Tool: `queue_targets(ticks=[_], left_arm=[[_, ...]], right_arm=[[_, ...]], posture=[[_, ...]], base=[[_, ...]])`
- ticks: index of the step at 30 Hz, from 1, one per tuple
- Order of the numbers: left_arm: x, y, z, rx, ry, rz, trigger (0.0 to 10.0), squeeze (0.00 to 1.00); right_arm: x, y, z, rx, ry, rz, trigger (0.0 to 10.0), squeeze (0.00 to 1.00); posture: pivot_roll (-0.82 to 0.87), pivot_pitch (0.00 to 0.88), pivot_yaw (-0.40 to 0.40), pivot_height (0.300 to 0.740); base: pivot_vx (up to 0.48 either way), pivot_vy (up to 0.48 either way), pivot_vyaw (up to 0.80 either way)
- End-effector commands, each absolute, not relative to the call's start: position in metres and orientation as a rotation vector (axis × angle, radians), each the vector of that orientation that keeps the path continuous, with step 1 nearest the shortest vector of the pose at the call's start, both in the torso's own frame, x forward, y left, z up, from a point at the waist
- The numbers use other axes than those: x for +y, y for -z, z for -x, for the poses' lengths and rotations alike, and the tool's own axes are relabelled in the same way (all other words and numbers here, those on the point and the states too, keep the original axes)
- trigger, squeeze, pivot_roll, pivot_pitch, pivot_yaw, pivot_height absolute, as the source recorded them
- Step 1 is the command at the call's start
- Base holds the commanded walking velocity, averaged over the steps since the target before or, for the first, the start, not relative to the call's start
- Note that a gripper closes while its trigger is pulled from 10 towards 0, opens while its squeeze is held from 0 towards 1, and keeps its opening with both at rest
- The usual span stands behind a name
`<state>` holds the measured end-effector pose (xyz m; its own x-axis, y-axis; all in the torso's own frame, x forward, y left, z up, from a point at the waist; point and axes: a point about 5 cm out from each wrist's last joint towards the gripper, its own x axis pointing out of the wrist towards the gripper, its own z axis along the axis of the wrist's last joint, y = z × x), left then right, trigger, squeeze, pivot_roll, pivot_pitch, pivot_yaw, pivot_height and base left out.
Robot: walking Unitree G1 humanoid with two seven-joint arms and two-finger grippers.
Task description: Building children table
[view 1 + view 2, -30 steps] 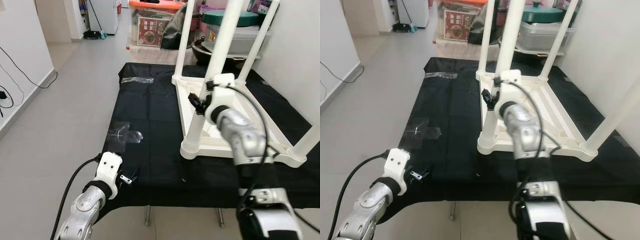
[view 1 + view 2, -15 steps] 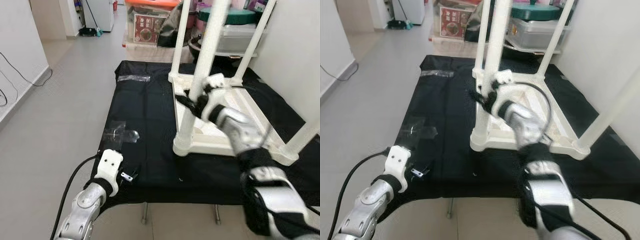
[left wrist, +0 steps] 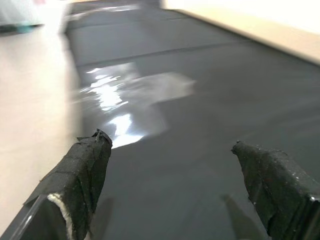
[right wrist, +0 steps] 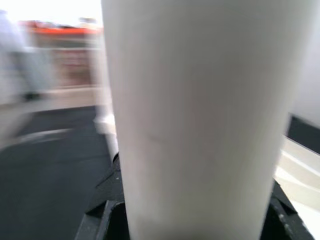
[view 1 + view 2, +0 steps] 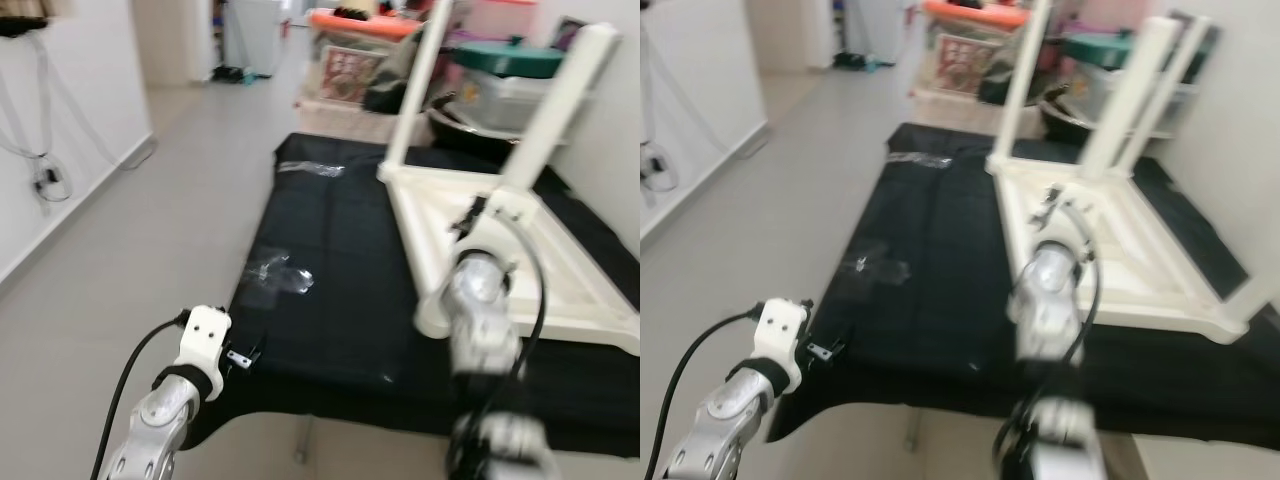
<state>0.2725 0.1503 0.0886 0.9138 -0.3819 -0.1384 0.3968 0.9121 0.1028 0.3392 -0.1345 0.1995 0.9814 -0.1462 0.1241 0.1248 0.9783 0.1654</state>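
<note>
Your right gripper (image 5: 478, 222) is clamped around the near leg (image 4: 200, 120) of the upturned table (image 5: 560, 270), which rests on the black mat (image 5: 330, 250) (its other legs point up and away). The head views are blurred, so the table may be tipped; I can't be sure. If you twist hard here, the leg could slip or the frame skid across the mat. Your left gripper (image 3: 175, 185) hovers spread wide over the mat's near edge, holding nothing.

Left tool (image 3: 167, 175) spread (low); right tool (image 4: 192, 220) clamped.
</note>
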Motion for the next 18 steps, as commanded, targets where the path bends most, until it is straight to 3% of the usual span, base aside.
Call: queue_targets(ticks=[1,5,6,7,8,9,15,16,17,18], left_arm=[[0.148,-0.086,-0.27,0.128,0.423,-0.127,10.0,0.0],[0.149,-0.088,-0.272,0.121,0.426,-0.125,10.0,0.0],[0.149,-0.089,-0.273,0.116,0.425,-0.122,10.0,0.0],[0.149,-0.089,-0.273,0.113,0.423,-0.117,10.0,0.0],[0.149,-0.089,-0.273,0.113,0.423,-0.117,10.0,0.0],[0.148,-0.088,-0.273,0.114,0.423,-0.117,10.0,0.0],[0.147,-0.089,-0.273,0.11,0.424,-0.114,10.0,0.0],[0.148,-0.09,-0.274,0.107,0.418,-0.116,10.0,0.0],[0.148,-0.09,-0.274,0.107,0.418,-0.116,10.0,0.0],[0.148,-0.09,-0.274,0.106,0.416,-0.116,10.0,0.0]], right_arm=[[-0.102,-0.195,-0.336,-0.105,-0.075,-0.204,10.0,1.0],[-0.104,-0.216,-0.34,-0.142,-0.284,-0.173,10.0,1.0],[-0.111,-0.226,-0.342,-0.156,-0.487,-0.084,10.0,0.0],[-0.127,-0.228,-0.338,-0.139,-0.783,0.065,10.0,0.0],[-0.127,-0.228,-0.338,-0.139,-0.783,0.065,10.0,0.0],[-0.136,-0.22,-0.33,-0.112,-0.904,0.14,10.0,0.0],[-0.146,-0.199,-0.354,0.031,-0.927,0.201,10.0,0.0],[-0.134,-0.196,-0.367,0.048,-0.869,0.172,3.8,0.0],[-0.134,-0.196,-0.367,0.048,-0.869,0.172,3.8,0.0],[-0.13,-0.195,-0.371,0.055,-0.842,0.158,0.0,0.0]], posture=[[0.03,0.0,-0.106,0.74],[0.02,0.0,-0.098,0.74],[0.02,0.0,-0.101,0.74],[0.02,0.0,-0.107,0.74],[0.02,0.0,-0.107,0.74],[0.02,0.0,-0.107,0.74],[0.04,0.0,-0.124,0.74],[0.05,0.0,-0.131,0.74],[0.05,0.0,-0.131,0.74],[0.05,0.0,-0.131,0.74]], base=[[0.0,0.0,0.0],[0.0,0.0,0.0],[0.0,0.0,0.0],[0.0,0.0,0.0],[0.0,0.0,0.0],[0.0,0.0,0.0],[0.0,0.0,0.0],[0.0,0.0,0.0],[0.0,0.0,0.0],[0.0,0.0,0.0]])
